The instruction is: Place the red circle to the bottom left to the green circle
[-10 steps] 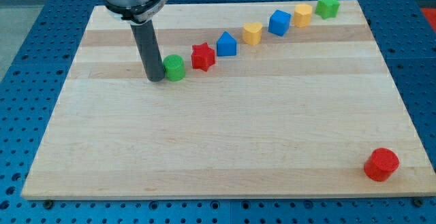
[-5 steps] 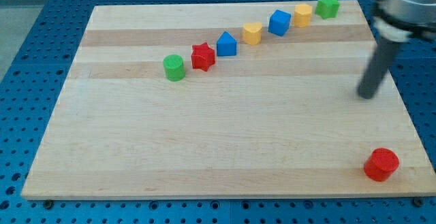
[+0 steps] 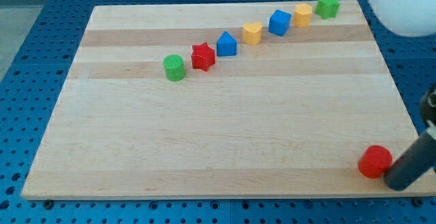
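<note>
1. Where the board's (image 3: 225,142) bottom right corner lies, my tip (image 3: 395,182) sits just right of the red circle (image 3: 375,161), touching it.
2. The rod (image 3: 415,159) slants up from the tip toward the view's right edge and leaves the frame there.
3. There are no fingers on this arm: the rod is bare and has hold of nothing, only pushing the red circle to the left.
4. The red circle stands on the board close to its bottom edge and its right edge.
5. The green circle (image 3: 174,67) stands far off toward the upper left of the board, well apart from the red circle and from the tip.
6. A slanting row of blocks runs from the green circle up to the board's top right corner.
7. Next to the green circle is a red star (image 3: 202,56), just beside it, then a blue block (image 3: 226,44) with a peaked top.
8. After that come a yellow block (image 3: 252,33), a second blue block (image 3: 279,22), a second yellow block (image 3: 302,15), and a green star (image 3: 327,5) at the top right.
9. The board lies on a blue perforated table (image 3: 27,60).
10. A white, blurred rounded body (image 3: 402,6) fills the view's top right corner.
</note>
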Tool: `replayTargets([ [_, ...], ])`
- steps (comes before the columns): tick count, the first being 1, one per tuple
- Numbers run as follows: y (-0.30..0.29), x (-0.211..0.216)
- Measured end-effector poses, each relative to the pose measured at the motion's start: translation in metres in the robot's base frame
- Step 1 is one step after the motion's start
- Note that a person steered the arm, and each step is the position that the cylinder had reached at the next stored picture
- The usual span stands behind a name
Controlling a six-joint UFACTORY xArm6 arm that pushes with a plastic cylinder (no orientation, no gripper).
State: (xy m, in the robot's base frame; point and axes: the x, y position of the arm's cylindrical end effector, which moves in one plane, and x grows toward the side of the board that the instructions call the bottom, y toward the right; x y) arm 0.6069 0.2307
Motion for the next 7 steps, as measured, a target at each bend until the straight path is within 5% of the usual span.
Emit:
replayTargets([
  [2, -0.008, -0.046],
  [7, -0.146, -0.043],
])
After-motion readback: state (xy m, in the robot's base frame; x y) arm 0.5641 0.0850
